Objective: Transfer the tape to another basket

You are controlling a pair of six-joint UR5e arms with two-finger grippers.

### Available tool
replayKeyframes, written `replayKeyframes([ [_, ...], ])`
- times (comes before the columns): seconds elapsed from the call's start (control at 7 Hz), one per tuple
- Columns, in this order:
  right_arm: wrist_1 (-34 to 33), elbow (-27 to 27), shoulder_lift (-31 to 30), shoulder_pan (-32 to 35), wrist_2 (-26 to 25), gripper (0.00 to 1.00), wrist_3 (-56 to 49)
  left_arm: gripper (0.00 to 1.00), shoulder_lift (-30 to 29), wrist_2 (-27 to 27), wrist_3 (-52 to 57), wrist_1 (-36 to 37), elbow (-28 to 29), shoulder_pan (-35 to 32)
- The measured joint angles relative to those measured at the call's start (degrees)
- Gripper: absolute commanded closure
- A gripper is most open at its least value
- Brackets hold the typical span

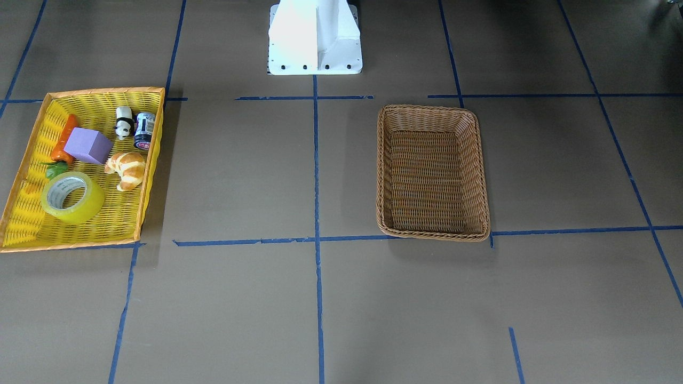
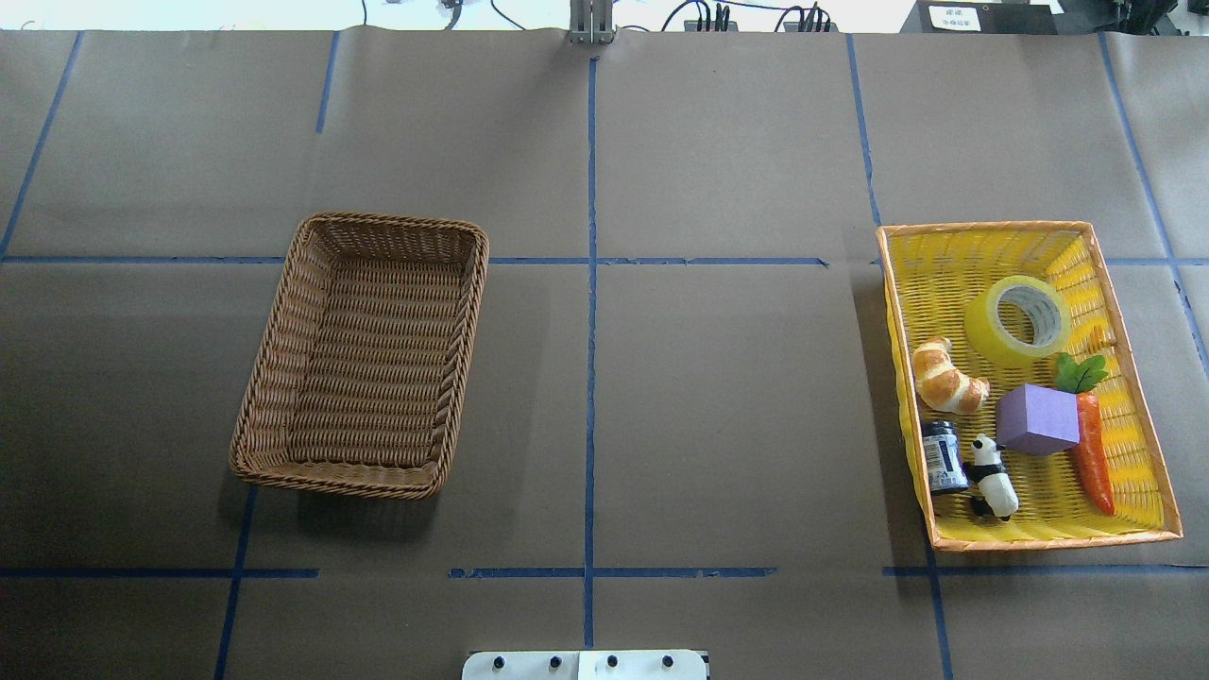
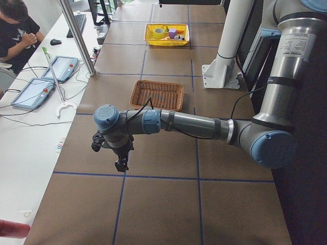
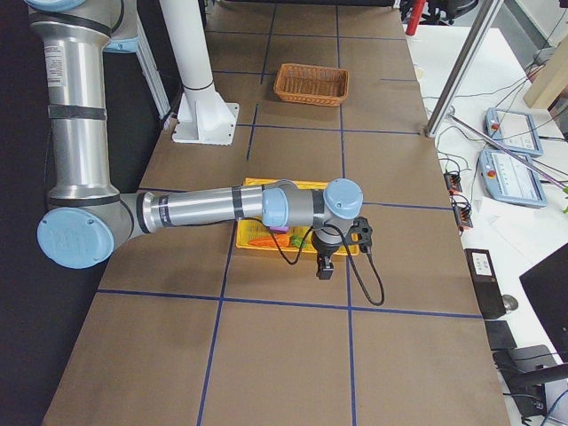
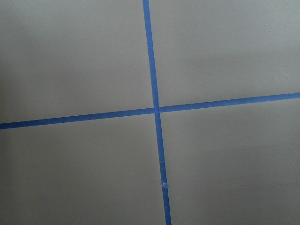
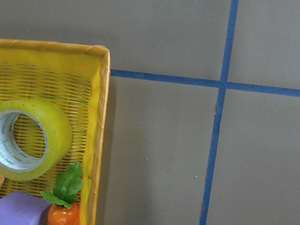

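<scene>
The tape (image 1: 92, 205), a yellow-green roll with a white-grey core, lies in the yellow woven tray (image 1: 69, 246) on my right side; it also shows in the overhead view (image 2: 987, 332) and the right wrist view (image 6: 61, 131). The brown wicker basket (image 2: 359, 477) stands empty on my left side. My left gripper (image 3: 121, 164) hangs above bare table, beyond the basket's outer side. My right gripper (image 4: 325, 269) hangs above the table just past the tray's outer edge. Both grippers show only in the side views, so I cannot tell if they are open or shut.
The tray also holds a croissant (image 2: 947, 379), a purple block (image 2: 1037, 420), a carrot (image 2: 1093, 458), a small panda (image 2: 992, 472) and a dark jar (image 2: 943, 455). The white robot base (image 1: 315, 37) stands at the table's middle. An operator (image 3: 15, 25) sits beside the table.
</scene>
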Motion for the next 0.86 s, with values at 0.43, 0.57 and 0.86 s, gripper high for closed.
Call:
replayKeyframes([
  [0.43,10.67,1.4,-0.24,-8.5,-1.75,0.01,16.33,0.0,0.0,-0.01,-0.13,0.05,-0.8,0.0],
  [0.57,17.27,1.33,-0.28,-13.05,-4.97,0.01,24.39,0.0,0.0,0.03,-0.15,0.07,-0.88,0.0],
  [0.86,23.08,0.97,-0.05,-18.68,-9.28,0.06,31.96,0.0,0.0,0.05,-0.16,0.08,-0.92,0.0],
])
